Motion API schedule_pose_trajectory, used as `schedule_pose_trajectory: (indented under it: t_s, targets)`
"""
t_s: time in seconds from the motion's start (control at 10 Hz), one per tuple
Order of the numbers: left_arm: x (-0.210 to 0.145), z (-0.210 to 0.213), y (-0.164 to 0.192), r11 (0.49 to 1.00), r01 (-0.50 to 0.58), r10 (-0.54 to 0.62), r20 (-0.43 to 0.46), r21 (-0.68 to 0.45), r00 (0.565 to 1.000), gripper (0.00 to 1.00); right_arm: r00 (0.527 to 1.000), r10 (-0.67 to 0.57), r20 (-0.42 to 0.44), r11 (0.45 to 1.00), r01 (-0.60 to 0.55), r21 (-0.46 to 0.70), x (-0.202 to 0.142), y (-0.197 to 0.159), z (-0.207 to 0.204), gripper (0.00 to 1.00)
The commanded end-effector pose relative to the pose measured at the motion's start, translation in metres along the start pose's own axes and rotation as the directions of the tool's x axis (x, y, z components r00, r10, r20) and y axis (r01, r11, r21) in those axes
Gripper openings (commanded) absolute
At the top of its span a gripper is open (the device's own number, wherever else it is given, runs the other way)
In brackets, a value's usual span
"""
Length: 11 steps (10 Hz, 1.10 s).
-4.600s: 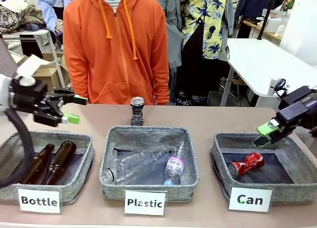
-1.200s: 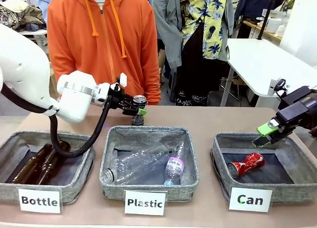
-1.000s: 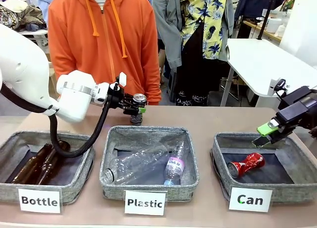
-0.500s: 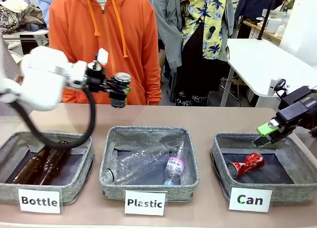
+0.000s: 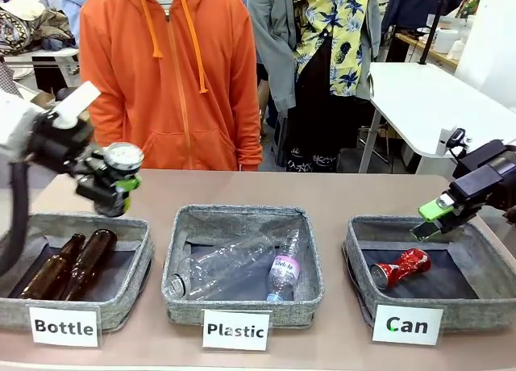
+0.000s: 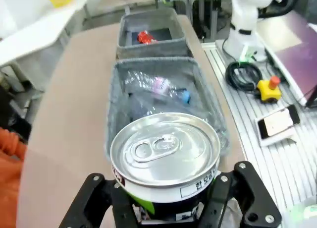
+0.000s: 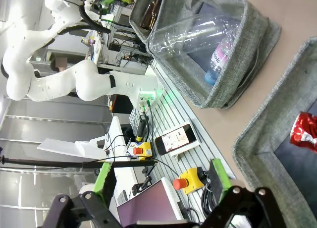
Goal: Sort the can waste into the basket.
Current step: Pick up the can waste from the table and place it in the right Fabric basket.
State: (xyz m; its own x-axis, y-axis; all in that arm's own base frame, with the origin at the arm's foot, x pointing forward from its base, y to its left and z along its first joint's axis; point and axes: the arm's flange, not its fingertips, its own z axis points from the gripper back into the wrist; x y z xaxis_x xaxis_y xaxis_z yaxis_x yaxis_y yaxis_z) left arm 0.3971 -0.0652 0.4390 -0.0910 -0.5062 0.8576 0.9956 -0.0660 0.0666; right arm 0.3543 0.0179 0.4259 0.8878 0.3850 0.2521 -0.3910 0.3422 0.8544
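Fingers of the left gripper (image 5: 115, 187) are clamped on the black can (image 5: 122, 163), holding it in the air above the far edge of the "Bottle" basket (image 5: 129, 286), well apart from the "Can" basket (image 5: 363, 274) where it belongs. In the left wrist view the can (image 6: 166, 163) sits upright between the two black fingers (image 6: 247, 198), its silver top with the pull tab facing the camera and a strip of printed label below the rim. The upright hold probably keeps the body wedged squarely between the pads while the arm carries it.

Taking the "Can" basket as the landmark: it is grey fabric with a dark lining and a white label on its near wall. Inside it lies the red can (image 5: 401, 267), shiny, crushed and on its side. Just above its far right corner hovers the right gripper (image 5: 429, 218), its green-padded fingers (image 7: 218, 174) spread apart and holding nothing, as if waiting clear of the drop zone. Next to it, toward the left gripper, is the "Plastic" basket (image 5: 181, 294) with clear plastic bottles (image 5: 234, 268); beyond that, the "Bottle" basket with two brown glass bottles (image 5: 76, 264). Across the surface (image 5: 322, 189) stands a person in an orange hoodie (image 5: 173, 72).
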Motion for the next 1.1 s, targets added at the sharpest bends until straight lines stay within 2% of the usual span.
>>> schedule_pose_trajectory:
  t_s: [0.0,0.2,0.3,0.4,0.5,0.6,0.7,0.8,0.9,1.0]
  targets:
    - [0.011,-0.011,0.018,1.000,-0.003,0.003,0.019,-0.004,1.000,0.00,1.000,0.019,-0.015,1.000,-0.019,-0.003,-0.003,0.000,0.001,1.00]
    - [0.011,-0.011,0.018,1.000,-0.003,0.003,0.019,-0.004,1.000,0.00,1.000,0.019,-0.015,1.000,-0.019,-0.003,-0.003,0.000,0.001,1.00]
    - [0.001,-0.004,0.002,1.000,0.000,0.000,0.003,-0.003,1.000,0.00,1.000,0.000,0.000,1.000,0.000,0.000,0.000,0.000,0.000,1.00]
    - [0.028,-0.040,0.001,0.998,-0.038,0.040,-0.035,0.047,0.999,0.00,0.999,-0.048,0.009,0.980,0.049,-0.195,-0.011,0.017,0.019,1.00]
    - [0.078,-0.088,-0.006,0.995,-0.019,0.022,-0.035,0.094,0.999,0.00,0.995,-0.098,0.001,0.961,0.095,-0.260,-0.024,0.028,0.038,1.00]
    - [0.132,-0.139,-0.008,0.993,-0.008,0.012,-0.026,0.121,1.000,0.00,0.975,-0.146,0.165,0.911,0.197,-0.363,-0.037,0.033,0.063,1.00]
    - [0.182,-0.197,-0.019,0.996,0.004,0.002,-0.061,0.087,0.998,0.00,0.929,-0.158,0.333,0.865,0.293,-0.407,-0.061,0.037,0.094,1.00]
    - [0.213,-0.245,-0.029,0.997,0.004,0.004,-0.098,0.076,0.995,0.00,0.874,-0.162,0.458,0.851,0.359,-0.384,-0.085,0.036,0.119,1.00]
    - [0.239,-0.295,-0.032,0.999,-0.031,0.035,-0.095,0.045,0.995,0.00,0.805,-0.170,0.569,0.833,0.426,-0.354,-0.107,0.028,0.140,1.00]
    - [0.259,-0.344,-0.027,0.998,-0.059,0.062,-0.148,0.023,0.987,0.00,0.746,-0.171,0.644,0.831,0.461,-0.312,-0.123,0.020,0.151,1.00]
